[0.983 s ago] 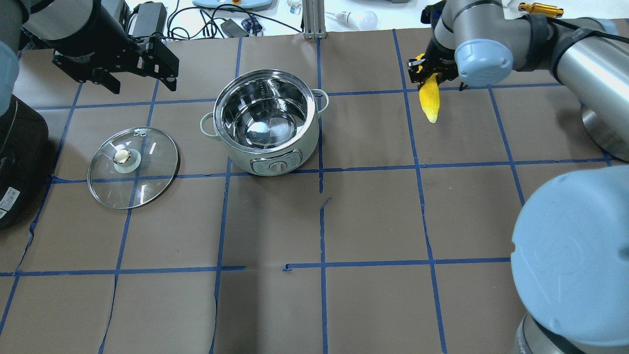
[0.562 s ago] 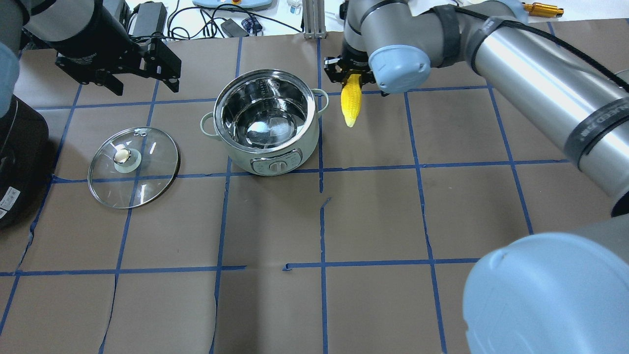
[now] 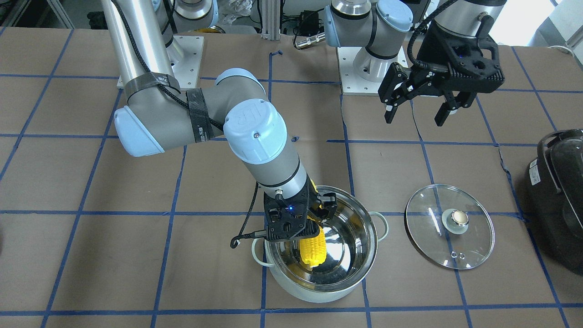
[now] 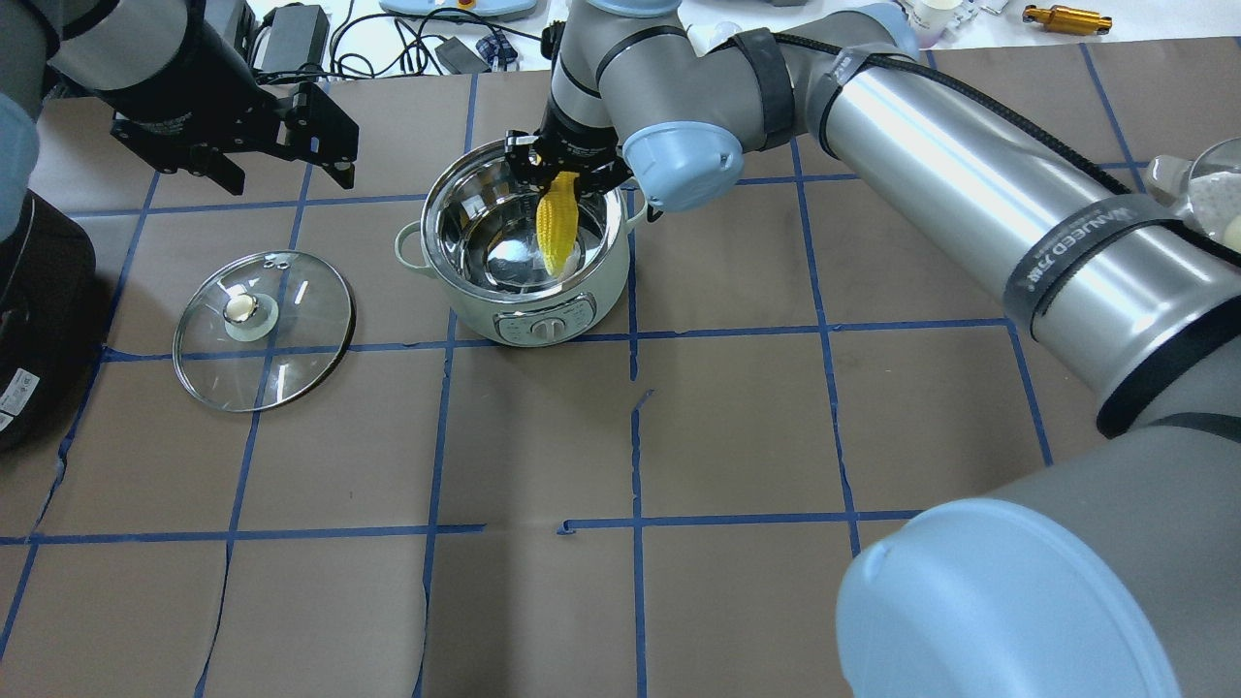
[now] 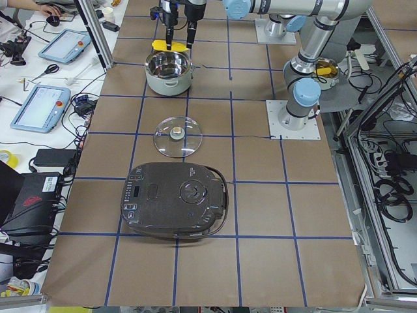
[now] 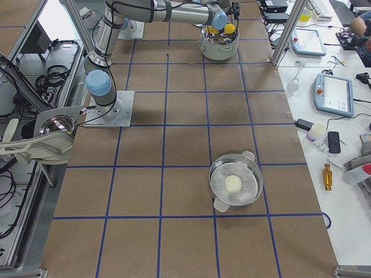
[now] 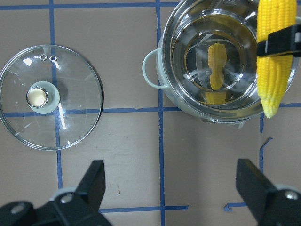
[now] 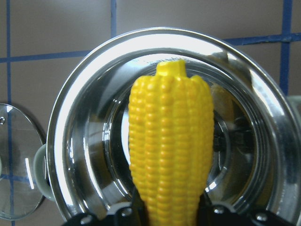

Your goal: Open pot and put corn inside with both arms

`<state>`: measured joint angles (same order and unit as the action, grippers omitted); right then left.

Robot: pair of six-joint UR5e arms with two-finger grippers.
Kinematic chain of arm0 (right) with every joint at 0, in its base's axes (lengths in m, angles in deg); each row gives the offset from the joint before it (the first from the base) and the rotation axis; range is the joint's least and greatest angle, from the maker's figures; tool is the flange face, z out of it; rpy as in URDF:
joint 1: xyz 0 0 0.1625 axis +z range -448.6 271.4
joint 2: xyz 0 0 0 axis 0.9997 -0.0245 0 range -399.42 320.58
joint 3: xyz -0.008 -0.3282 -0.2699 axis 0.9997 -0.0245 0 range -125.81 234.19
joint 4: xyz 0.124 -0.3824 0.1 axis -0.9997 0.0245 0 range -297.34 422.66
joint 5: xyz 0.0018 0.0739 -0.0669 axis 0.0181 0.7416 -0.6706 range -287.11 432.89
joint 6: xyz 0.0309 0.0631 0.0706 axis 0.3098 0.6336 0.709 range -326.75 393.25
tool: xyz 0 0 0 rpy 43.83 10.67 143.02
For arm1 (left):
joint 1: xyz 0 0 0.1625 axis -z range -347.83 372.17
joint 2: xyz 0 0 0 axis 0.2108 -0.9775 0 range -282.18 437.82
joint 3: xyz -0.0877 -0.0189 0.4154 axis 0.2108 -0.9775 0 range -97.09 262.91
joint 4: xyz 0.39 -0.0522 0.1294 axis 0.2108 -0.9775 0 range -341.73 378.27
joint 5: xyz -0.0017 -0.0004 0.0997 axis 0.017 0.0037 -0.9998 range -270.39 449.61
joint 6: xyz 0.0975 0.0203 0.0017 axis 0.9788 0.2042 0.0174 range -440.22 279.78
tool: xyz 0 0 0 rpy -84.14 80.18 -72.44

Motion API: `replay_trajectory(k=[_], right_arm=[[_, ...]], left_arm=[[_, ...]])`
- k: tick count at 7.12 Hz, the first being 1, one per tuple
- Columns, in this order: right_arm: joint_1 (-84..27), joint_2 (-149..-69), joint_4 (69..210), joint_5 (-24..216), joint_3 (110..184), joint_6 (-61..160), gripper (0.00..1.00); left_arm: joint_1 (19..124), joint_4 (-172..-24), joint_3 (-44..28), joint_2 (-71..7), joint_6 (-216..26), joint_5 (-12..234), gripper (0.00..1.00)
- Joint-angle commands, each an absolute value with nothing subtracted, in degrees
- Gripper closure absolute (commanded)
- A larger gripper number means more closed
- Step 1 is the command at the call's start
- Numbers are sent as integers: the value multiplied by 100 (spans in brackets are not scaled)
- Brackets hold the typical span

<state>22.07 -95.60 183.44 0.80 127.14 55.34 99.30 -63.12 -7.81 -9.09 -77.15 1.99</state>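
Right fingers (image 7: pixel 282 39) pinched corn (image 4: pixel 557 221), tip-down over open pot (image 4: pixel 528 302). Left wrist view alone showed corn's reflection on pot floor. Left fingers (image 3: pixel 391 102) spread above bench (image 4: pixel 737 436); lid (image 4: pixel 291 359) flat beside pot.

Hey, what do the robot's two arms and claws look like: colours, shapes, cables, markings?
Both the right arm and left arm are silver-grey tubes with rounded light-blue joint caps. A black cable runs along the right arm under black straps, one with white lettering; a cap bears an embossed logo. The right claw and left claw are black, angular, two-fingered.
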Motion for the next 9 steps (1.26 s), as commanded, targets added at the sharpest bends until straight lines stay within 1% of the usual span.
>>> replay_trajectory(k=[1,3,4,5,6,8,9], right_arm=[[2223,-9331,18517,328,12644,5548,90],[2223,-9102,18902,293,12644,5548,90],[2223,-9101,18922,267,12704,5548,77],[2223,-9110,18913,249,12714,5531,15],[2214,-9145,18887,223,12714,5505,0],[2214,-9302,18669,-91,12714,5549,0],[2153,-9529,18232,-259,12705,5461,0]], left_arm=[[9927,-6312,-788,-910,-7714,207,0],[9927,-6312,-788,-910,-7714,216,0],[9927,-6312,-788,-910,-7714,208,0],[9927,-6312,-788,-910,-7706,216,0],[9927,-6312,-788,-910,-7706,216,0],[9927,-6312,-797,-910,-7706,216,0],[9927,-6312,-797,-910,-7714,216,0]])
